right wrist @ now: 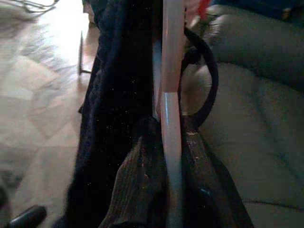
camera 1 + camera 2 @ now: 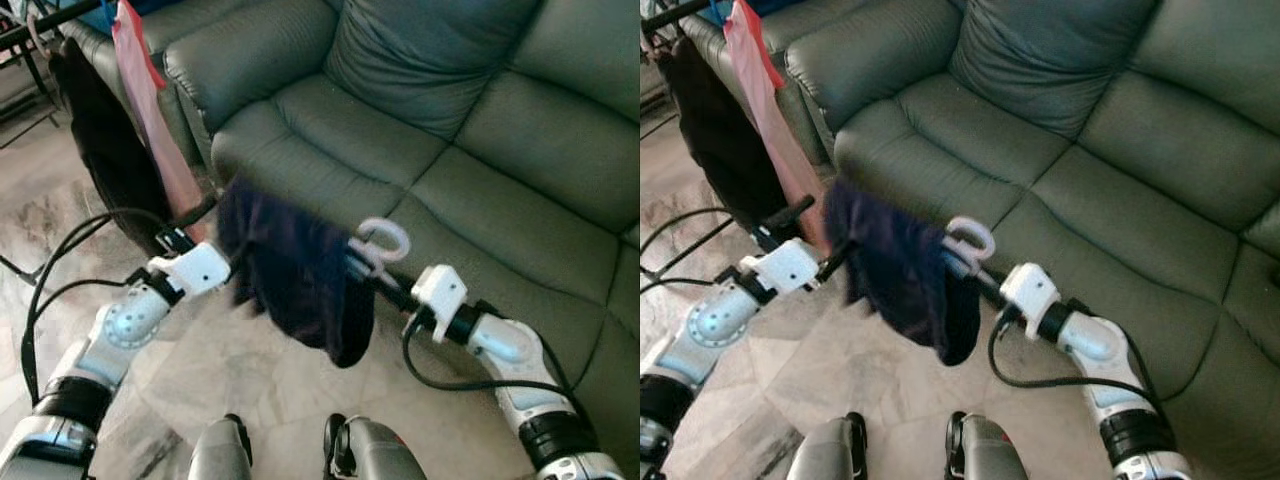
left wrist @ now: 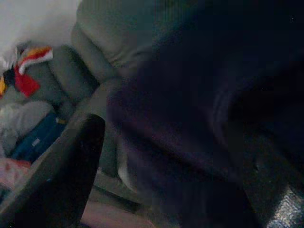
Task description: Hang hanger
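Between the two arms in the left eye view, a dark navy garment [image 2: 300, 270] hangs on a pale plastic hanger [image 2: 383, 240], held up in the air in front of the grey-green leather sofa [image 2: 480, 150]. Right gripper [image 2: 375, 270] has the hanger just below its hook; hook curls upward, free of anything. Left gripper [image 2: 205, 215] sits at the garment's left edge, touching the fabric; whether it grips cannot be told from here. At far left a black rail [image 2: 45, 18] carries a black garment [image 2: 105, 150] and a pink one [image 2: 150, 110], just beside the sofa arm. Marble floor [image 2: 240, 380] lies below the garment.

Right eye view: same layout; garment's bottom edge hangs well off the floor, near the sofa seat front.

Left wrist view: dark and blurred. Both black fingers [image 3: 61, 175] visible, standing apart with navy cloth between them.

Right wrist view: both fingers [image 1: 137, 185] closed tight on the pale hanger stem [image 1: 172, 118], navy fabric to one side, sofa cushion to the other.
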Available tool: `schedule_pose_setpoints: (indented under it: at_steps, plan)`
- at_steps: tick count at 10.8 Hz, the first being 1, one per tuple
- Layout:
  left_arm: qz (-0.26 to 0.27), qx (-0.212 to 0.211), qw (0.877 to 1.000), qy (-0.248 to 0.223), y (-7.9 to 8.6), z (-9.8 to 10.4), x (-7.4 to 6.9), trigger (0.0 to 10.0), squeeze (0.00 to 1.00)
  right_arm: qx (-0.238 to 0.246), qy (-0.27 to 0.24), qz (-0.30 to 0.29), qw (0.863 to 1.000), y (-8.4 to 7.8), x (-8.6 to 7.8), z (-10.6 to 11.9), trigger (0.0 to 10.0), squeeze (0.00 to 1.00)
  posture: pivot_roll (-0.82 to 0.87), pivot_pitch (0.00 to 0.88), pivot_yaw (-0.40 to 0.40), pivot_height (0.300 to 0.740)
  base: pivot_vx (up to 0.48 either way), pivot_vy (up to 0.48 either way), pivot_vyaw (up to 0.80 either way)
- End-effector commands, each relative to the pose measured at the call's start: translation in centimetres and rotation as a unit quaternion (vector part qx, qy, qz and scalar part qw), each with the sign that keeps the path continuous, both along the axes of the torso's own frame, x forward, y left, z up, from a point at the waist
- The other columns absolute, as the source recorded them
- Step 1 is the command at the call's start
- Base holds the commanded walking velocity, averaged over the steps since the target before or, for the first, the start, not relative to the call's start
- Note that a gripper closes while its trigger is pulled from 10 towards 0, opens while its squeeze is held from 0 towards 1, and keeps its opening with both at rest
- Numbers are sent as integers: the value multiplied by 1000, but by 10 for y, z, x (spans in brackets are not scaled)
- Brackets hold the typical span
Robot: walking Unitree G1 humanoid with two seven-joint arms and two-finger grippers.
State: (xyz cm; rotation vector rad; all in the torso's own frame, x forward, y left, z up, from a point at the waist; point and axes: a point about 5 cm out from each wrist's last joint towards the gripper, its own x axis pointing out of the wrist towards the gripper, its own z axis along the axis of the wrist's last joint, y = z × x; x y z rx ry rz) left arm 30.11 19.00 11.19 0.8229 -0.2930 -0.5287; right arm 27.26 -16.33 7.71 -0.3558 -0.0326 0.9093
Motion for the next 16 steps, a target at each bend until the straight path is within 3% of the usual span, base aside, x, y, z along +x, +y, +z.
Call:
schedule_pose_setpoints:
  at_steps: [1,3,5,6,7,8,9,12,13,16]
  plan:
    - [-25,20,999,-9,-6,3,1,10000,1000,5,2,7,1000,-2,-1,0,10000,0,-18,179,-67,740,0,0,0]
    - [-50,14,998,-19,-20,8,5,10000,1000,2,18,18,1000,0,-3,-4,10000,0,-24,180,-67,740,0,0,0]
    - [-121,32,992,4,-37,0,-3,10000,1000,-25,28,47,998,1,-5,-9,10000,0,-24,180,-67,740,0,0,0]
    - [-157,48,986,38,-43,-8,-8,10000,0,-41,23,65,997,4,-7,-10,10000,0,-21,181,-68,740,0,0,0]
    - [-177,57,981,57,-45,-11,-9,9608,0,-40,21,69,997,6,-6,-9,10000,0,-20,181,-68,740,0,0,0]
    - [-182,64,979,57,-45,-11,-8,706,0,-39,19,72,996,8,-5,-8,10000,0,-22,181,-67,740,0,0,0]
    - [-192,70,977,67,-46,-11,-7,0,0,-44,16,79,996,9,-5,-8,10000,0,-23,183,-66,740,0,0,0]
    - [-209,87,971,82,-48,-13,-5,0,0,-73,13,107,991,9,-10,-11,10000,0,-26,187,-64,740,0,0,0]
    - [-215,102,965,112,-47,-19,-4,0,0,-106,-1,126,986,4,-7,-9,10000,0,-33,188,-63,740,0,0,0]
    - [-211,107,963,132,-43,-18,1,0,0,-153,-20,150,977,-3,-3,-7,10000,0,-30,188,-66,740,0,0,0]
